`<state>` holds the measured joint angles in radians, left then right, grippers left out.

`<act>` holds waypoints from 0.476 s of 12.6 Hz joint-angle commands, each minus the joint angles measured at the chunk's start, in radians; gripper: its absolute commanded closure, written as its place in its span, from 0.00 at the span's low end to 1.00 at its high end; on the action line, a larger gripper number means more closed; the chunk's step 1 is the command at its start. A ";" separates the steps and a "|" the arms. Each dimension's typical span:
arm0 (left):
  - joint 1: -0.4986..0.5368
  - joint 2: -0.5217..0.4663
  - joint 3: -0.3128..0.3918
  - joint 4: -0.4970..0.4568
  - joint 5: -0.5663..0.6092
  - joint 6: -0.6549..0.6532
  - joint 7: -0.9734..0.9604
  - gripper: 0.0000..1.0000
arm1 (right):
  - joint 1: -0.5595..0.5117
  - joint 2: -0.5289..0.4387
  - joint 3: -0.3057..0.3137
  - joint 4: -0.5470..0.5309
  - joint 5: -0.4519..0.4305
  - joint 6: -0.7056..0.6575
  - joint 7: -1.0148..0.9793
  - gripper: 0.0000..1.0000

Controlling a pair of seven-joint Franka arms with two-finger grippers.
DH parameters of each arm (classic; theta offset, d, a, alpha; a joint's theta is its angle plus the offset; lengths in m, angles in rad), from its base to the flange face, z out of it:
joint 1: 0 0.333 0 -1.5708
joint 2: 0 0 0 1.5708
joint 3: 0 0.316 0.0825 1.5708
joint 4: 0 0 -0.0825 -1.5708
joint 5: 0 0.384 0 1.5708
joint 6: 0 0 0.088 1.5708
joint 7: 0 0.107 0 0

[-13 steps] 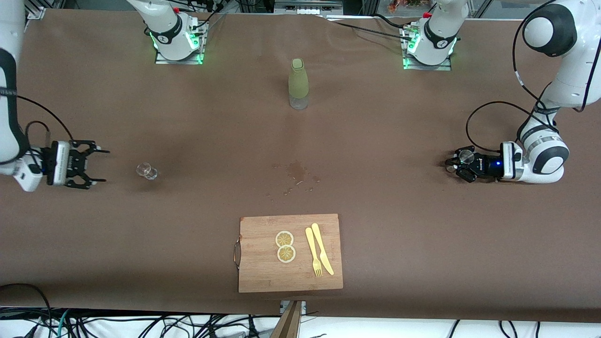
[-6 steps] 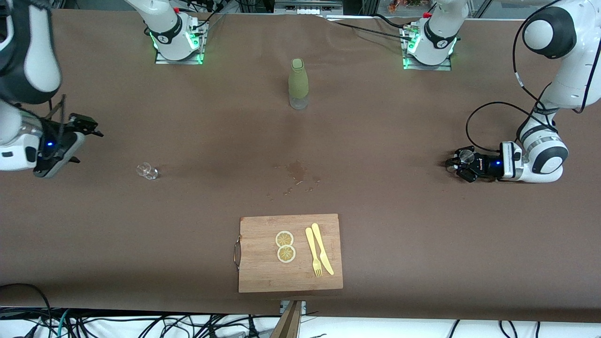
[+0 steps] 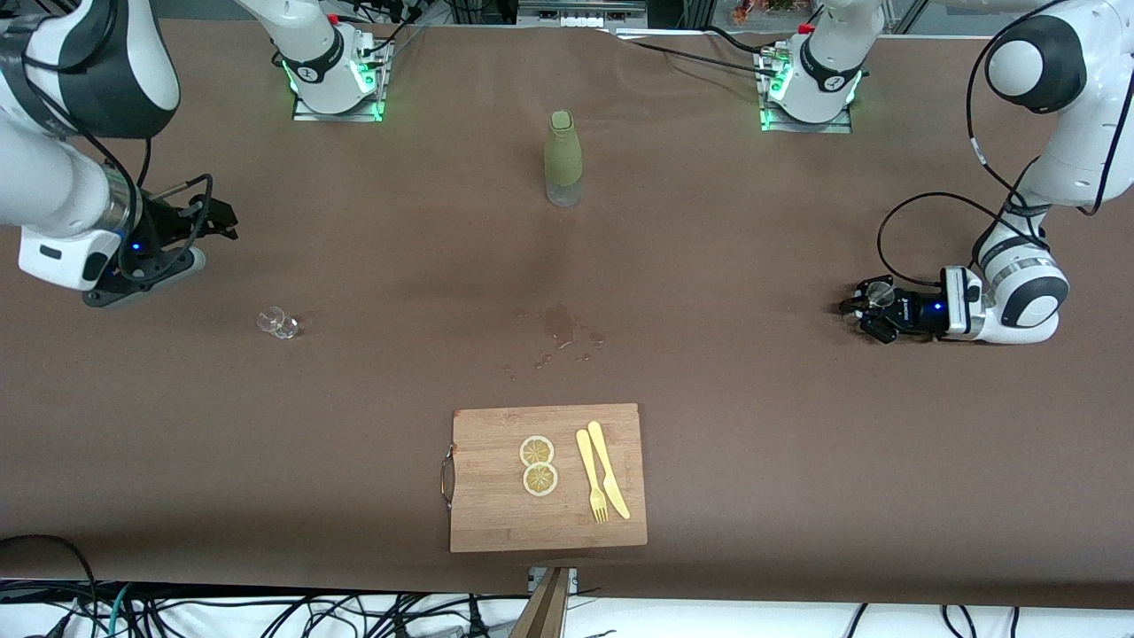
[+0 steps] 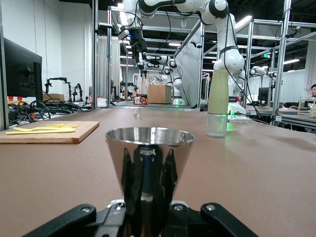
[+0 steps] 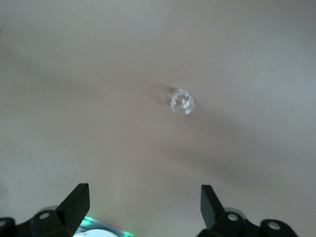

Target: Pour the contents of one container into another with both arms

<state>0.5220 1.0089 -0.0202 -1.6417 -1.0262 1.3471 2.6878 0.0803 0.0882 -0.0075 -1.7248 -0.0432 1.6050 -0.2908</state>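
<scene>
The left gripper (image 3: 858, 312) sits low at the left arm's end of the table, its fingers (image 4: 170, 173) closed around the narrow lower part of a small metal jigger (image 4: 149, 153). The cup stands upright with its flared, polished mouth on top; from here I can't see whether there is anything inside it. In the front view it shows only as a small shiny rim (image 3: 880, 292) at the fingertips.

The right gripper (image 3: 208, 221) hangs in the air over bare table near the right arm's end, jaws spread wide and holding nothing. Its wrist camera looks down on a small clear glass (image 5: 182, 101), which stands on the table (image 3: 753, 425) apart from that gripper, a little nearer to the front camera than what the gripper is over (image 3: 276, 322).

A tall bottle with an olive-green sleeve and a clear base (image 3: 563, 159) stands upright midway between the two arm bases, well apart from both grippers. A few wet-looking spots (image 3: 558, 337) mark the cloth at mid-table. Closer to the front camera lies a wooden cutting board (image 3: 496, 514) carrying two lemon slices (image 3: 538, 465) and a yellow fork and knife (image 3: 601, 481).

I'd judge the glass light, hard, slick and easy to knock over or crack, so it wants a gentle squeeze across its sides, low enough not to tip. The jigger looks stiff and smooth; the grip on its waist seems sensible, leaving the rim free for pouring.
</scene>
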 commanded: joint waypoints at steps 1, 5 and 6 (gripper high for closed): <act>0.006 0.014 0.011 0.026 0.032 -0.023 0.032 0.89 | -0.011 -0.071 0.008 -0.019 -0.010 -0.075 0.180 0.00; 0.004 0.014 0.016 0.026 0.032 -0.023 0.030 0.00 | -0.036 -0.133 0.003 -0.015 -0.004 -0.109 0.427 0.00; 0.004 0.013 0.016 0.028 0.032 -0.023 0.030 0.00 | -0.040 -0.140 0.003 -0.010 -0.003 -0.100 0.461 0.00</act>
<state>0.5227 1.0117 -0.0038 -1.6410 -1.0261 1.3467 2.6946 0.0600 -0.0140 -0.0107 -1.7247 -0.0432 1.5039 0.0923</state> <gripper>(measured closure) 0.533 0.000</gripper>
